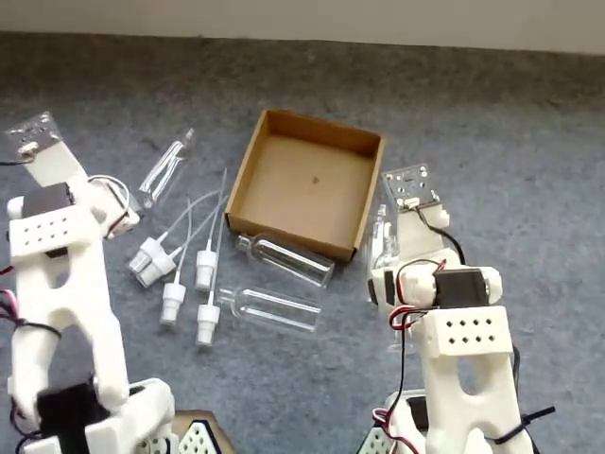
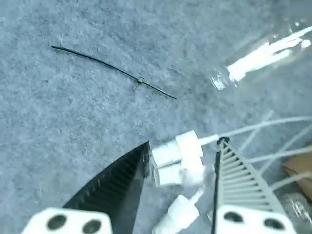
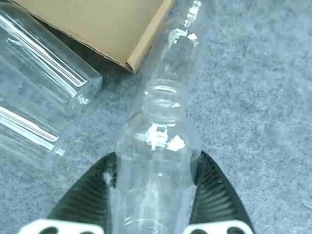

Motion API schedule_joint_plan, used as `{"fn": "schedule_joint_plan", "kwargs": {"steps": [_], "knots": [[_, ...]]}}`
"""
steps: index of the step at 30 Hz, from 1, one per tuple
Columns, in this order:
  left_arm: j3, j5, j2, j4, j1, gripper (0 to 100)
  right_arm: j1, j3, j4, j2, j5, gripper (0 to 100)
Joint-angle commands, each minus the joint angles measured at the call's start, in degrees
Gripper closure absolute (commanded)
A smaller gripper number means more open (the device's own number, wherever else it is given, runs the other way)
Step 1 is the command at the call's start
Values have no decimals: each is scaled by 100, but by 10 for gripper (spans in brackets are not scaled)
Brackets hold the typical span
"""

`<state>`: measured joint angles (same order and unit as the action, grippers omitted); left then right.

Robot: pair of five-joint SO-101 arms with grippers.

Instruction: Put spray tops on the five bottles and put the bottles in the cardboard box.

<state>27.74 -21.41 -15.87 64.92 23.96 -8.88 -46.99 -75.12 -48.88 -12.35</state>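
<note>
My left gripper (image 2: 184, 144) is open and sits low over the carpet, with two white spray tops (image 2: 176, 157) lying side by side between its jaws. More spray tops (image 1: 189, 288) with long tubes lie left of the cardboard box (image 1: 248, 175). My right gripper (image 3: 157, 156) is shut on a clear bottle (image 3: 155, 146), neck pointing away, at the box's right side. A second clear bottle (image 3: 179, 46) lies just beyond it along the box wall. Two bottles (image 1: 284, 257) (image 1: 269, 307) lie in front of the box, and another (image 1: 168, 165) lies to its left.
A black zip tie (image 2: 112, 70) lies on the grey carpet near the left gripper. The box is open-topped with nothing inside. Both arm bases (image 1: 463, 378) stand at the near edge.
</note>
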Motion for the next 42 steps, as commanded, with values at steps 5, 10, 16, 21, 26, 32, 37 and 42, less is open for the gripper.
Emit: {"fn": "schedule_joint_plan", "kwargs": {"steps": [5,10,16,21,26,32,37,42], "knots": [[180,2637,-593,1415,-1780,790,-40,13,22,-119,18,976],[840,3560,-479,1468,-2097,790,-40,4,4,-119,18,976],[1481,4105,-453,1468,-2105,790,-40,4,-66,-119,18,976],[1947,4316,-444,1152,-2114,790,-40,4,-66,-119,18,976],[2431,4448,-444,519,-2360,790,-40,4,-66,-119,18,976],[2862,4413,-444,-202,-2818,791,-40,4,-66,-119,18,976],[2923,4563,-488,-334,-2607,925,-40,4,-66,-119,18,976],[2668,5020,-497,-53,-2149,968,-40,4,-57,-119,18,976]]}}
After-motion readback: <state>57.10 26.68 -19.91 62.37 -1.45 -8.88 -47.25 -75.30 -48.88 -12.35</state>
